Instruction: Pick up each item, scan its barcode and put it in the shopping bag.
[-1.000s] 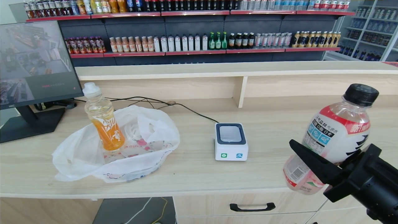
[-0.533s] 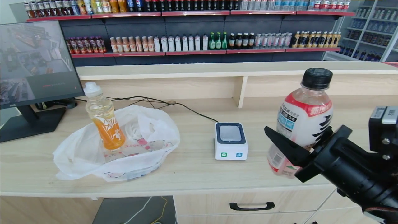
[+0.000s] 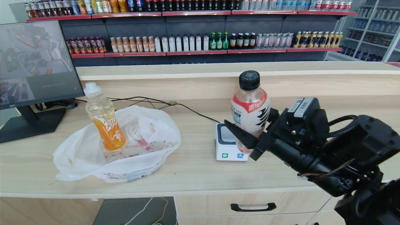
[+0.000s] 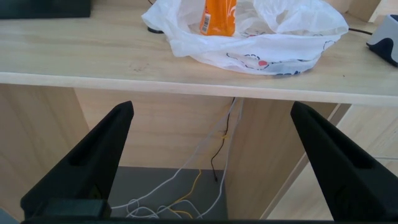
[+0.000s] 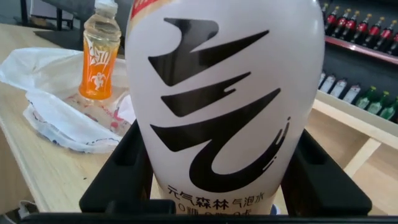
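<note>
A white drink bottle [image 3: 251,107] with a black cap stands upright in my right gripper [image 3: 254,128], which is shut on its lower body. Its base hangs just over the right side of the white barcode scanner [image 3: 226,150]. In the right wrist view the bottle [image 5: 224,106] sits between the gripper's black fingers [image 5: 118,174]. The white plastic shopping bag [image 3: 150,137] lies open at the left, with an orange juice bottle [image 3: 104,118] standing in it. My left gripper [image 4: 211,162] is open and holds nothing, below the counter's front edge, in front of the bag [image 4: 273,43].
A monitor [image 3: 34,62] stands at the far left, with cables [image 3: 150,101] running behind the bag to the scanner. A raised counter ledge [image 3: 237,70] closes the back. A drawer handle [image 3: 253,207] sits under the front edge. Drink shelves [image 3: 193,43] line the wall.
My right gripper has carried the white bottle leftward and away from the front edge, from the right side to just above the scanner, and the bottle now stands more upright.
</note>
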You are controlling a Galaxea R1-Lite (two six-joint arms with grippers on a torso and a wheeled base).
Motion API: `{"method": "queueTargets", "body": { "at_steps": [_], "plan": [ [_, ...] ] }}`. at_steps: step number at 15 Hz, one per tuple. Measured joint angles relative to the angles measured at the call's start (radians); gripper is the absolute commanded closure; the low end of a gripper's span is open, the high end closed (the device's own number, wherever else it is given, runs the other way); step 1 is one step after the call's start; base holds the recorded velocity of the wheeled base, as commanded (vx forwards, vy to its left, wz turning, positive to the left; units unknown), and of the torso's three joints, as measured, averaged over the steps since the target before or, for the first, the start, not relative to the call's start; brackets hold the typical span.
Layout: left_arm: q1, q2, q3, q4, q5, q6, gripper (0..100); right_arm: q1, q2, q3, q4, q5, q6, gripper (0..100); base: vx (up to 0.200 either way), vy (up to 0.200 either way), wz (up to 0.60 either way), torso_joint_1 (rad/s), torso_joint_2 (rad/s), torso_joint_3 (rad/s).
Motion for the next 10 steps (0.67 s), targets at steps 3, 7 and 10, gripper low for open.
{"method": "queueTargets", "body": {
  "at_steps": [3,7,10],
  "plan": [
    [0.000,0.000,0.000,0.000,0.000,0.000,0,-0.021,0.100,-0.109,0.000,0.038,-0.081,100,0.000,0.000,0.00,0.000,0.00,0.000],
    [0.000,0.000,0.000,0.000,0.000,0.000,0,-0.066,0.183,-0.204,0.000,0.136,-0.172,100,0.000,0.000,0.00,0.000,0.00,0.000],
    [0.000,0.000,0.000,0.000,0.000,0.000,0,-0.126,0.215,-0.273,-0.002,0.271,-0.222,100,0.000,0.000,0.00,0.000,0.00,0.000]
  ]
}}
